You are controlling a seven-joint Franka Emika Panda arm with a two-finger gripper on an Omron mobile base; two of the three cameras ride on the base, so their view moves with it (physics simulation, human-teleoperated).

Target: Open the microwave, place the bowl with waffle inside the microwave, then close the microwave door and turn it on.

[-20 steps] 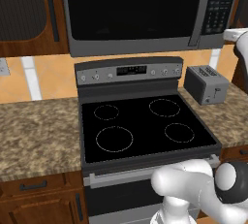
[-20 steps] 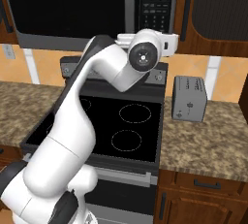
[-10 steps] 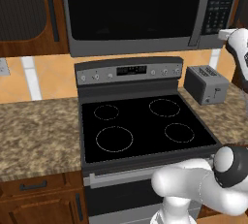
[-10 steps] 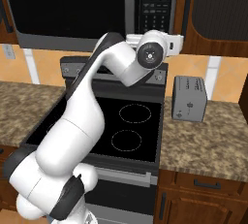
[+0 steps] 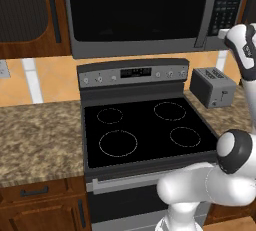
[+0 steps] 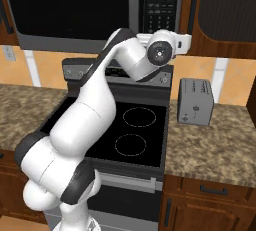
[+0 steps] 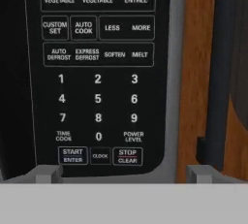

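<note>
Stove, toaster below microwave

1. Arm's reaching way up and forward from the base, elbow bent high, upper links sweeping up over to the right side in the right base view
2. Wrist is level, hand pointing straight ahead, up near the top of its reach
3. The pincer is spread wide open, nothing held between the two fingertips, which sit far apart at the bottom of the hand view
4. From the left base view you just catch the wrist at the right edge
</note>
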